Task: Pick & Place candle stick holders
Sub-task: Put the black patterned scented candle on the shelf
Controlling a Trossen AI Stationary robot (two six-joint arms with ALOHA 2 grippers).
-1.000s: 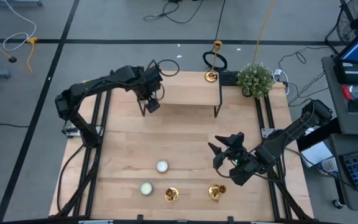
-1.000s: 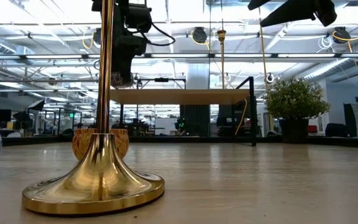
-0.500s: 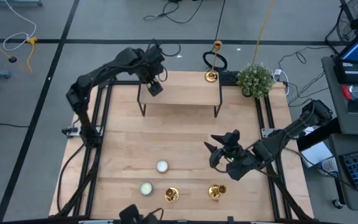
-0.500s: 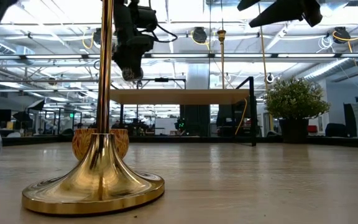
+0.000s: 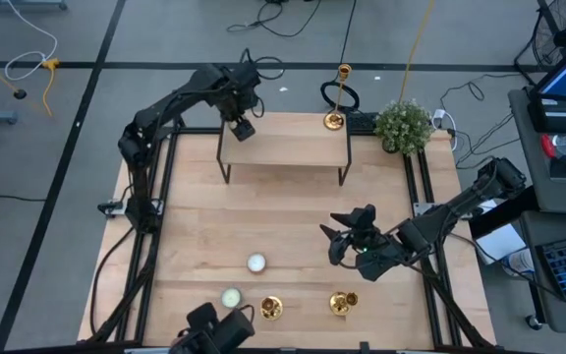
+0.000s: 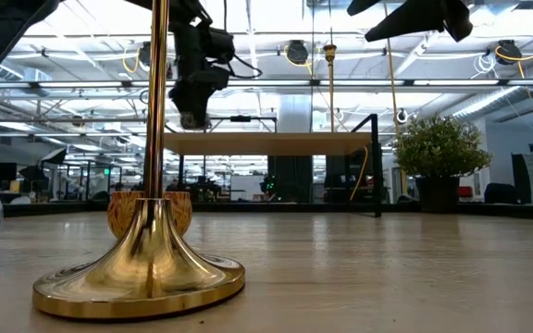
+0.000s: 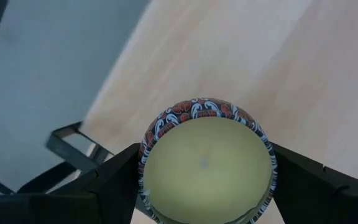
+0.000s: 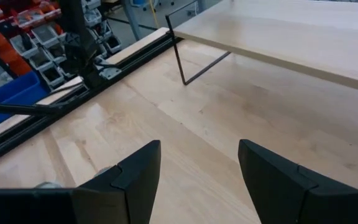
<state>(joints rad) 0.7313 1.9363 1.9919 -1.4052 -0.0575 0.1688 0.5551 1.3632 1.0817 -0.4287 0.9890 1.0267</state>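
Note:
A tall gold candle stick holder (image 5: 338,96) stands on its round base on top of the wooden shelf (image 5: 293,149), near the right end. Two more candle stick holders (image 5: 271,308) (image 5: 342,304) stand near the front edge; in the low view the base of one (image 6: 142,273) fills the foreground. My left gripper (image 5: 242,129) hangs over the shelf's left end, shut on a round candle (image 7: 205,168) with a patterned rim. My right gripper (image 5: 338,239) hovers open above the table's middle right, with nothing between its fingers. My left gripper pinches the round candle by its patterned side wall (image 7: 143,158), one finger (image 7: 114,183) on each of two opposite sides. The fingers come from above, pointing down. The candle sits level with its wax face up, lifted clear above the shelf's edge.
A white candle (image 5: 255,263) and a greenish candle (image 5: 231,297) lie on the table near the front. A potted plant (image 5: 403,126) stands at the far right corner. A dark object (image 5: 212,331) shows at the near edge. Bare wood lies between shelf and candles.
My left gripper has carried the candle toward the table's far edge and a little upward, from in front of the shelf's left leg to above the shelf's left end. The candle stays level in the hold. A dark object has come into view at the near edge.

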